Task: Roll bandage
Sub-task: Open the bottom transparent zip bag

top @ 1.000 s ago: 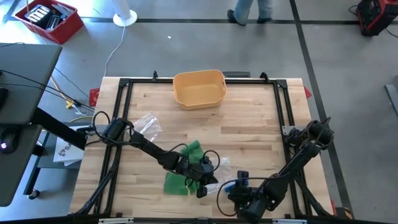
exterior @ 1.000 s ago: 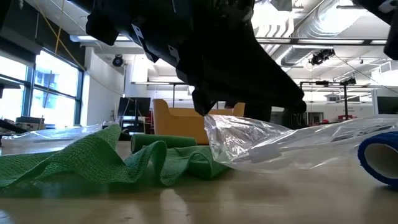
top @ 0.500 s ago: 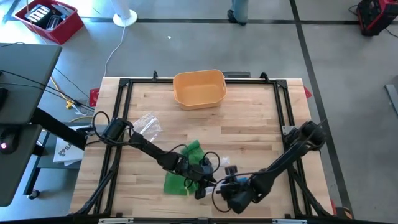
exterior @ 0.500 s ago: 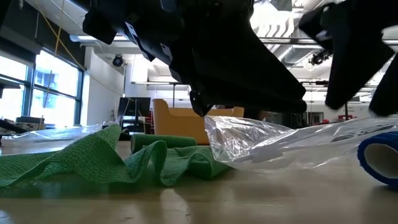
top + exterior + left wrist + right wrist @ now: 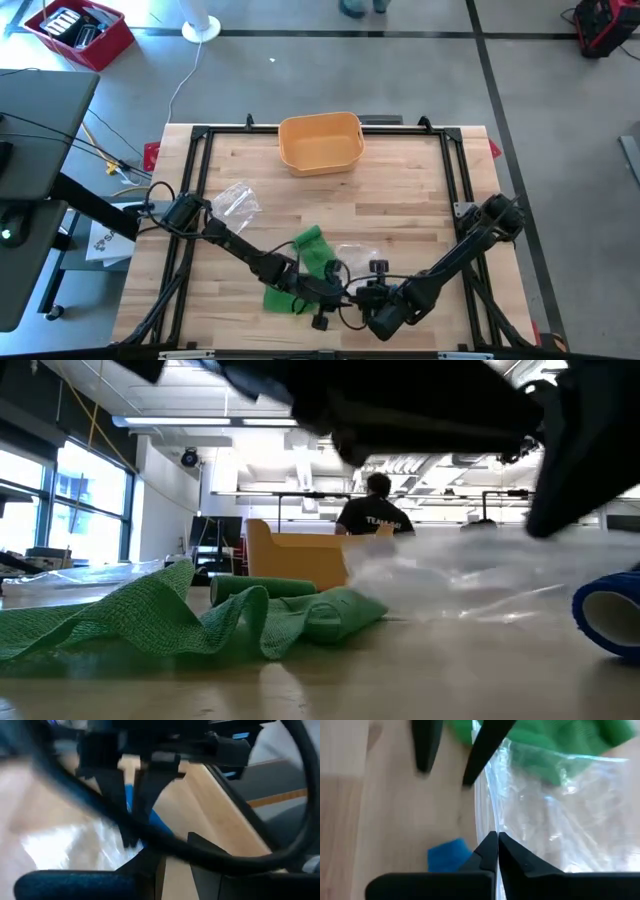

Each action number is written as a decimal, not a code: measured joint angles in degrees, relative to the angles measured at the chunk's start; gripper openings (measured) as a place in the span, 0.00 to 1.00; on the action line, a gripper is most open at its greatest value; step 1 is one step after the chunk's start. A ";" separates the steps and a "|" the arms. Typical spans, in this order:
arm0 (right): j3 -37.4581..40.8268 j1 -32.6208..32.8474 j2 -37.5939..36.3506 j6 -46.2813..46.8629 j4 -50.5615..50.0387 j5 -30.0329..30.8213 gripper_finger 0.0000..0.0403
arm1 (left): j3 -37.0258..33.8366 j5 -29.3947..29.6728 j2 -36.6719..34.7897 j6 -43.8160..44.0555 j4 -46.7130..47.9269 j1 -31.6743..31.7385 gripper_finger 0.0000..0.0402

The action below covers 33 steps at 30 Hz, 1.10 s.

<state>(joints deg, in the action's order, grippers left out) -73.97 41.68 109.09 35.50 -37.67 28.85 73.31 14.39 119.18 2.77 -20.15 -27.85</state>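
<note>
A green bandage (image 5: 300, 270) lies unrolled and crumpled on the wood table near its front edge, with a rolled part (image 5: 262, 588) at the back. A clear plastic bag (image 5: 352, 256) lies to its right. A blue roll (image 5: 606, 616) stands on the table beside the bag and also shows in the right wrist view (image 5: 447, 855). My right gripper (image 5: 496, 838) is shut on the bag. My left gripper (image 5: 445, 775) is open and empty just in front of the bandage, with its fingers apart over bare wood. My right gripper pinches the clear plastic bag at its edge (image 5: 487, 826) between its two shut fingers. The fingers come low, from the table's right side. The bag's held end is raised off the table (image 5: 480, 565), and the rest trails toward the green bandage.
A yellow basket (image 5: 320, 140) stands at the table's far edge. A second clear bag (image 5: 234, 200) lies at the left, by the left arm. A person (image 5: 372, 518) stands in the room behind the table. Bare wood lies at the centre and right.
My right gripper has gone toward the table's left, up to the clear bag. My left gripper has drawn back toward the near edge, away from the bag. The bag's near end has shifted toward the right and lifted. The green bandage has stayed where it was.
</note>
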 joint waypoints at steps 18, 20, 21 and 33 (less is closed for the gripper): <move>0.00 1.47 -4.60 1.98 2.29 5.02 0.00 | 1.40 16.00 -0.09 0.01 8.49 0.62 0.18; 0.00 1.47 -4.60 1.69 2.74 5.39 0.00 | 1.40 15.36 -0.09 0.19 9.40 0.89 0.16; 0.00 1.47 -4.60 1.59 3.06 5.52 0.00 | 1.40 14.65 -0.09 0.16 9.42 0.91 0.15; -1.04 1.49 -4.60 -0.96 4.74 8.08 0.00 | 1.40 17.41 -0.09 7.33 11.10 1.22 0.09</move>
<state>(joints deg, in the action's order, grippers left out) -75.02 43.18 104.49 34.54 -32.93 36.93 74.72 31.80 119.09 10.10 -9.05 -26.63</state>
